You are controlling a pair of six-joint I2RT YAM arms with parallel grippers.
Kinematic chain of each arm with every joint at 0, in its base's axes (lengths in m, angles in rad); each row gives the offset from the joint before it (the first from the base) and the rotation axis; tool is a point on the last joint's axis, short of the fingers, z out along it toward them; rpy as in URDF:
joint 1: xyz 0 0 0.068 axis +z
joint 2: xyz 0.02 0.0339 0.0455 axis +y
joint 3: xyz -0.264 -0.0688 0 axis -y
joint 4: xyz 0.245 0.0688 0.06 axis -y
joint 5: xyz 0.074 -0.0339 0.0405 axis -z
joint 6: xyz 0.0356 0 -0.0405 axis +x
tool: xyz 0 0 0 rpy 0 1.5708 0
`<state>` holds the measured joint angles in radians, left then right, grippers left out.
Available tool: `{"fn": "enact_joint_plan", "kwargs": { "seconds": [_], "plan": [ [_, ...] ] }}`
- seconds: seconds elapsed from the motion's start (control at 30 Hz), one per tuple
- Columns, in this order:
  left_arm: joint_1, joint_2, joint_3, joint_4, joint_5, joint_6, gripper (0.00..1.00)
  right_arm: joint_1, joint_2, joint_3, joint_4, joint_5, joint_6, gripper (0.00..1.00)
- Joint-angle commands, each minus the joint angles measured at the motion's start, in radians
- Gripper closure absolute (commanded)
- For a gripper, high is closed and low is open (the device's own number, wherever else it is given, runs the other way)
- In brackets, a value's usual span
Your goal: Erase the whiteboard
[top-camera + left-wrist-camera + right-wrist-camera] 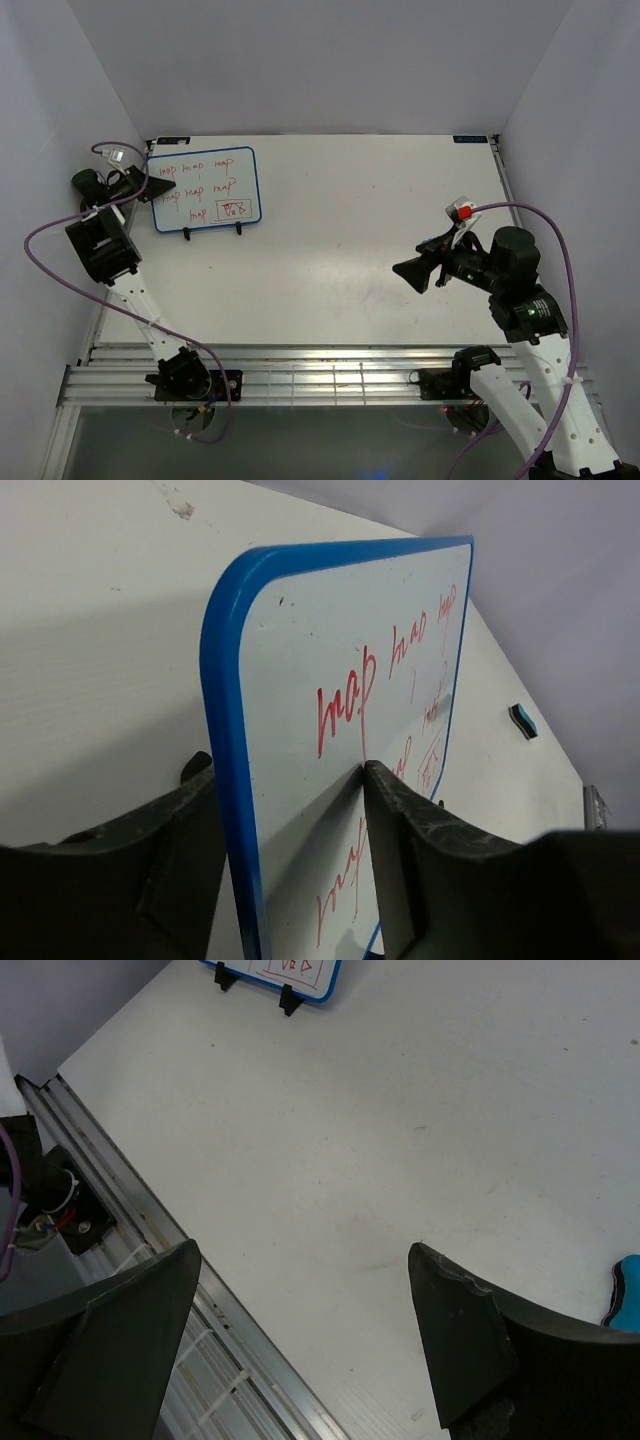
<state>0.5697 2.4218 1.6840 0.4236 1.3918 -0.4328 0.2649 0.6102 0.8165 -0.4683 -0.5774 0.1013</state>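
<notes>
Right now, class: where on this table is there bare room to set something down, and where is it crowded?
Free: the middle of the table between the whiteboard and the right gripper, and the far right corner. Crowded: the far left, where the left gripper straddles the whiteboard's edge; an eraser lies by the right gripper.

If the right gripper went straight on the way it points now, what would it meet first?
Probably the table: the open right gripper tilts down toward it, nothing between. The whiteboard stands farther ahead; depth is unclear.
</notes>
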Motion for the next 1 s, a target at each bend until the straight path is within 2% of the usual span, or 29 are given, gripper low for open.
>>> {"fn": "enact_joint_plan", "kwargs": {
  "seconds": [0.0, 0.07, 0.23, 0.27, 0.3, 0.33, 0.37, 0.4, 0.5, 0.63, 0.73, 0.97],
  "plan": [
    [-0.002, 0.002, 0.020, 0.082, 0.079, -0.052, 0.38, 0.007, 0.002, 0.036, 0.028, -0.015, -0.006, 0.10],
    [-0.001, 0.006, 0.019, 0.118, 0.088, -0.070, 0.46, 0.008, 0.003, 0.038, 0.028, -0.015, -0.006, 0.10],
    [-0.002, -0.001, -0.003, 0.274, 0.098, -0.191, 0.54, 0.008, 0.011, 0.046, 0.030, -0.024, -0.006, 0.10],
    [-0.002, -0.001, -0.010, 0.300, 0.093, -0.214, 0.59, 0.008, 0.013, 0.044, 0.031, -0.024, -0.005, 0.10],
    [-0.001, -0.004, -0.017, 0.331, 0.089, -0.237, 0.88, 0.008, 0.013, 0.046, 0.031, -0.024, -0.005, 0.10],
    [-0.002, -0.007, -0.021, 0.389, 0.078, -0.288, 0.94, 0.008, 0.011, 0.046, 0.031, -0.022, -0.006, 0.10],
    [-0.001, -0.006, -0.033, 0.420, 0.073, -0.316, 0.90, 0.008, 0.010, 0.044, 0.031, -0.022, -0.008, 0.10],
    [-0.001, -0.004, -0.038, 0.450, 0.072, -0.340, 0.82, 0.007, 0.008, 0.046, 0.033, -0.021, -0.006, 0.10],
    [0.001, -0.004, -0.067, 0.619, 0.073, -0.443, 0.82, 0.008, 0.005, 0.046, 0.034, -0.019, -0.008, 0.10],
    [0.009, 0.000, -0.096, 0.807, 0.067, -0.590, 0.88, 0.008, 0.002, 0.049, 0.031, -0.018, -0.006, 0.10],
    [0.010, -0.015, -0.106, 0.866, 0.058, -0.642, 1.00, 0.008, -0.003, 0.047, 0.031, -0.013, -0.008, 0.10],
    [0.010, -0.061, -0.096, 0.928, 0.006, -0.710, 1.00, 0.008, -0.015, 0.047, 0.030, -0.006, -0.008, 0.10]
  ]
}}
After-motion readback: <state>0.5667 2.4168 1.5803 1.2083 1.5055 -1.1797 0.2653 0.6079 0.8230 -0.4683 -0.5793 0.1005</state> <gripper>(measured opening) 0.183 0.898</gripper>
